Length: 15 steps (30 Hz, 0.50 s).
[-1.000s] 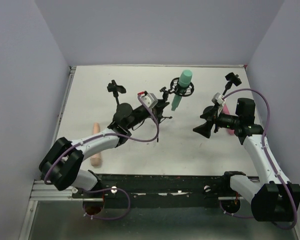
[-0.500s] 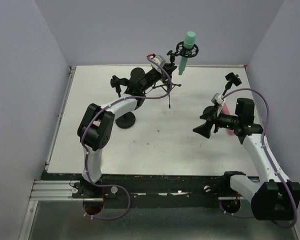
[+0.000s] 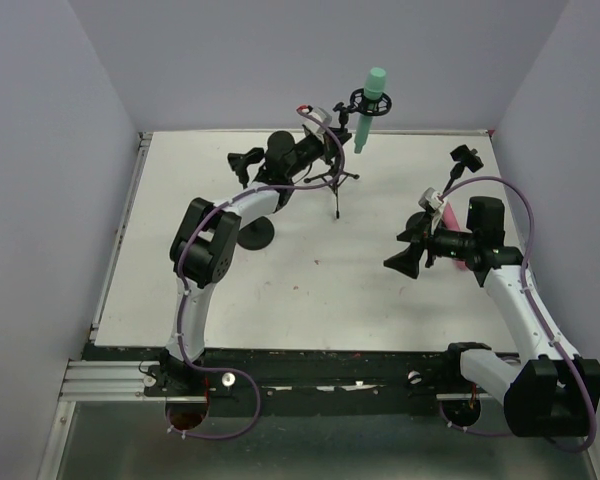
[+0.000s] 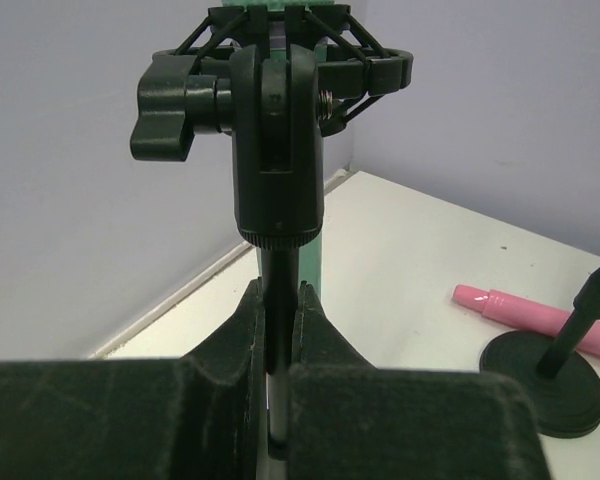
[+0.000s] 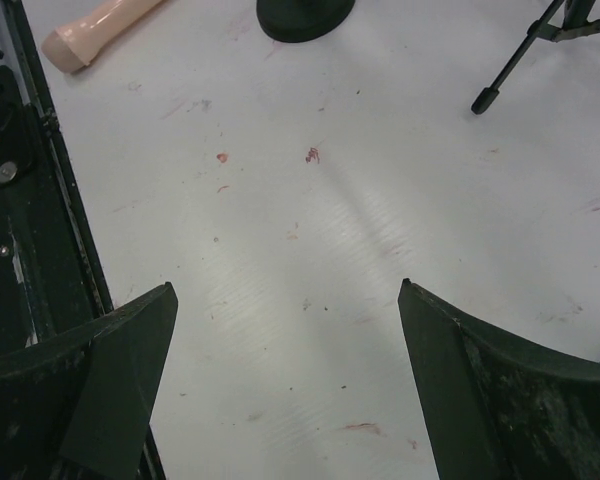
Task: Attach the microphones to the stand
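Where the left end effector (image 4: 277,330) sits: at the far side of the surface (image 5: 330,230), its two pads pressed together on the thin pole of the tripod stand (image 4: 277,150), just below the swivel joint.
Mint green microphone (image 3: 375,78): held in the shock mount (image 4: 380,70) on top of that stand, head uppermost, seen against the back wall from above.
Right end effector (image 5: 285,370): spread wide with nothing between its pads, hanging over bare surface on the right.
Pink microphone (image 4: 530,315): lying flat on the surface, just beside the round foot of a second stand (image 4: 545,385).
Beige-peach microphone (image 5: 100,30): lying flat near the surface's near edge, well apart from both end effectors.
Round-base stand (image 3: 255,235): upright beside the left arm, its clip holding nothing.
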### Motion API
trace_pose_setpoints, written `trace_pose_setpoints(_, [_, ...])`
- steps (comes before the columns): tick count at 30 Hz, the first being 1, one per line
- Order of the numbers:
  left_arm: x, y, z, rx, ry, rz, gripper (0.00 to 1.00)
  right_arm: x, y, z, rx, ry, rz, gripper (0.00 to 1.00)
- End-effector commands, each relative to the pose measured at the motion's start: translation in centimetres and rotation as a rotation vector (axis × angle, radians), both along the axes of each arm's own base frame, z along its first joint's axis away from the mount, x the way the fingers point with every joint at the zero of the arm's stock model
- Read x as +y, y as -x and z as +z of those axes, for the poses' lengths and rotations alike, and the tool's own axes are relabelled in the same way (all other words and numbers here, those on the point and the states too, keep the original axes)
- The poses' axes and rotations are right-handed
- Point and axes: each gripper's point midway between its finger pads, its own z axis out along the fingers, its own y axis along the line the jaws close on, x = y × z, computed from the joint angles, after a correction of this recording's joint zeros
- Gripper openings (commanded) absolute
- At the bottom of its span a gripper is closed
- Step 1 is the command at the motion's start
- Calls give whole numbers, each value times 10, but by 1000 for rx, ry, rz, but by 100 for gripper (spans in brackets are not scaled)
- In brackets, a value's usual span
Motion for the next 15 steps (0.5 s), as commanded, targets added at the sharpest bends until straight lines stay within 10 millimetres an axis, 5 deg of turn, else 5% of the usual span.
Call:
trace_pose_setpoints(1, [2, 15, 32, -118, 49, -28, 0, 0, -2, 2, -11, 13, 5, 100])
trace_pose_setpoints(7, [6, 19, 20, -92, 35, -22, 2, -1, -2, 1, -14, 19, 0, 100])
trace_pose_setpoints(15, [15, 34, 27, -97, 42, -20, 47, -1, -3, 1, -21, 24, -3, 100])
